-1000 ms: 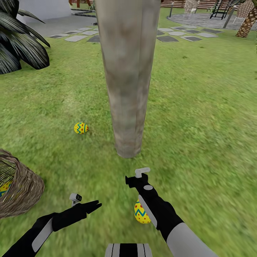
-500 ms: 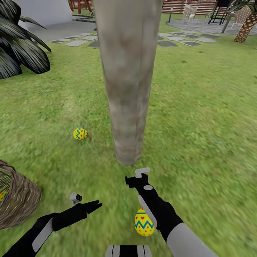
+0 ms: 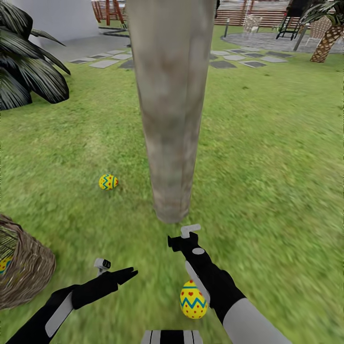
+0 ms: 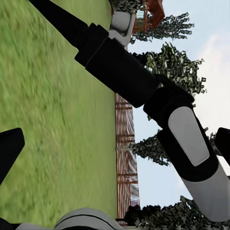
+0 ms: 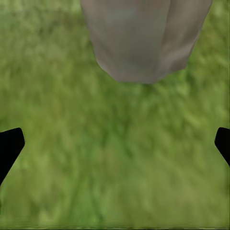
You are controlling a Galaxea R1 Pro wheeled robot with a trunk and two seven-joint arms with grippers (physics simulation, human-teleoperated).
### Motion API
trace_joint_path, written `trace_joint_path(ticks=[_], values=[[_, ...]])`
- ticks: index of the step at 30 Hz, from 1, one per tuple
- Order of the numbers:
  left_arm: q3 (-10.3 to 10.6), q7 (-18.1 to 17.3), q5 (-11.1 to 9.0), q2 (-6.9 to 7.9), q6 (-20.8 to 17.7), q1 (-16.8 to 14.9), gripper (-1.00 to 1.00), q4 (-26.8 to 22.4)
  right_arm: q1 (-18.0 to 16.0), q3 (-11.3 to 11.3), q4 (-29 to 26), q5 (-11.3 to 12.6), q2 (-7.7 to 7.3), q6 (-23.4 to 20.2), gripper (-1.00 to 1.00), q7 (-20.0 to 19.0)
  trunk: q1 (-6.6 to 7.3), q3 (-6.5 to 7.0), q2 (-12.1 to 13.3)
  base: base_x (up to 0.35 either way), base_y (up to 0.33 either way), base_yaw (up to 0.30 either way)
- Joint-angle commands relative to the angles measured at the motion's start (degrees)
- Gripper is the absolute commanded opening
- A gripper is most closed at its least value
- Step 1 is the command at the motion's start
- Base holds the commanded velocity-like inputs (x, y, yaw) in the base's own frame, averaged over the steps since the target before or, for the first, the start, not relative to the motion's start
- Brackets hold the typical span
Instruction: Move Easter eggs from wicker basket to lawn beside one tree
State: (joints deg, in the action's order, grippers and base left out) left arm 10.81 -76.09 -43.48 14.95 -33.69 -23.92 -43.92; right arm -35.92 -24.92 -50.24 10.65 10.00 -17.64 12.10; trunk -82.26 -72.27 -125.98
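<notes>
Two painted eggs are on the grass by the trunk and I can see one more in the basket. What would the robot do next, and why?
Probably turn toward the basket and reach in with the left gripper, which looks empty. One egg lies inside it, while two eggs already lie on the grass near the tree trunk.

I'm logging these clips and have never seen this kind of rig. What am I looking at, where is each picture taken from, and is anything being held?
These are simulator renders of a wheeled robot with two arms. The head camera looks down over both arms; each wrist camera looks along its own pincer.

The head view shows the tree trunk standing on the lawn. One Easter egg lies left of it, another beside the right arm, and a third shows inside the wicker basket.

The left pincer points forward with its fingers close together, apparently empty. The right pincer is open over bare grass, holding nothing.
</notes>
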Motion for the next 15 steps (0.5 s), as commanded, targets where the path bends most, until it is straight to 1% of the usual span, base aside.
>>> trace_joint_path(ticks=[1,3,5,15], values=[[0.3,-0.1,-0.5,0.08,-0.6,0.0,1.00,0.0,0.0,-0.1,-0.1,0.5,0.00,-0.2,1.00,0.5,0.03,0.06,0.0,-0.283,0.000,0.000],[0.3,-0.2,-0.5,0.07,-0.6,0.0,1.00,0.0,0.0,-0.1,0.0,0.5,0.00,-0.2,1.00,0.5,0.03,0.24,0.0,-0.230,0.000,0.000],[0.3,-0.2,-0.6,0.07,-0.6,0.0,1.00,0.0,0.0,-0.1,-0.1,0.5,0.00,-0.2,1.00,0.5,0.03,0.43,0.0,-0.083,0.000,0.000],[0.4,-0.4,-0.6,0.07,-0.7,0.0,1.00,-0.1,0.0,-0.1,-0.1,0.5,0.00,-0.2,1.00,0.5,0.03,1.35,0.0,-0.010,0.000,0.000]])
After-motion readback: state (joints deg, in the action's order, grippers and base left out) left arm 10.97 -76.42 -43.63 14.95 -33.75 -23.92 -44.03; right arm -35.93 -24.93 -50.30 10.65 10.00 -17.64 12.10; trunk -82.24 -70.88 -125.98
